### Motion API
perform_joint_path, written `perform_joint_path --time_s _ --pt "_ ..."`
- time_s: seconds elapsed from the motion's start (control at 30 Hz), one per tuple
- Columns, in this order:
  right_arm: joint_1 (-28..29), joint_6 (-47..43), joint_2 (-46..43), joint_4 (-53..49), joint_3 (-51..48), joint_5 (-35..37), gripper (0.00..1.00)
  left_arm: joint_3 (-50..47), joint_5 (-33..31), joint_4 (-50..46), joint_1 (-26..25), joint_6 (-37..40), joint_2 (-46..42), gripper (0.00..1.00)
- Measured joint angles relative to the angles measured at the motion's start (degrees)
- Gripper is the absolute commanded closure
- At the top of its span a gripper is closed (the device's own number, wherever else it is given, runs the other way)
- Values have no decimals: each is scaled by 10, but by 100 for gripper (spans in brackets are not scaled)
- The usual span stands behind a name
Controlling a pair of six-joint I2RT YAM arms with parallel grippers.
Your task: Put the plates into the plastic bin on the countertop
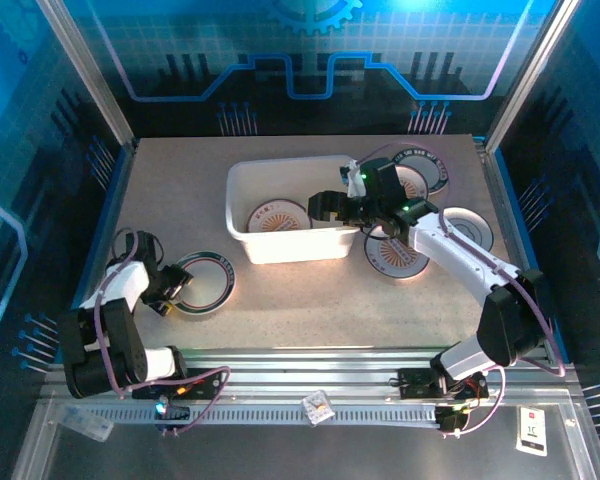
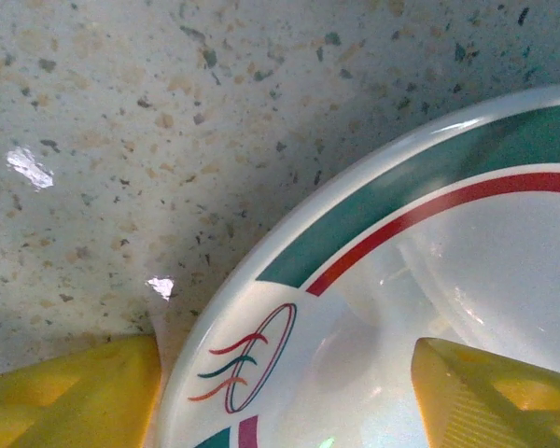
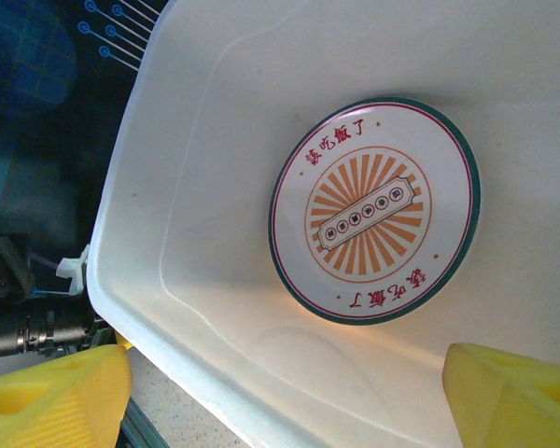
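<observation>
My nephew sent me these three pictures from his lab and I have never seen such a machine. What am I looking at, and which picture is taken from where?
These are two robot arms bolted at the near edge of a speckled countertop. The wide picture looks down from above and behind them. The other two come from small cameras on each arm's wrist, so the yellow shapes at the bottom are that arm's own fingers.

The left gripper is low over a green-rimmed plate lying on the countertop, one finger outside its rim and one over its face; it has not lifted it. The right gripper hangs over the white plastic bin, jaws open and empty, above an orange-patterned plate lying flat inside. More plates lie right of the bin.
</observation>
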Motion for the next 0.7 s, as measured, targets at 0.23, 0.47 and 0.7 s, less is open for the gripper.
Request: perform_joint_path --time_s 0.23,0.47,0.7 --pt "0 2 -3 0 -2 7 14 -7 1 5 1 1 -8 34" --pt "0 2 -3 -1 -2 7 14 -7 8 6 1 4 -11 36" --pt "1 4 -8 11 -11 9 15 -13 22 17 2 10 -13 44"
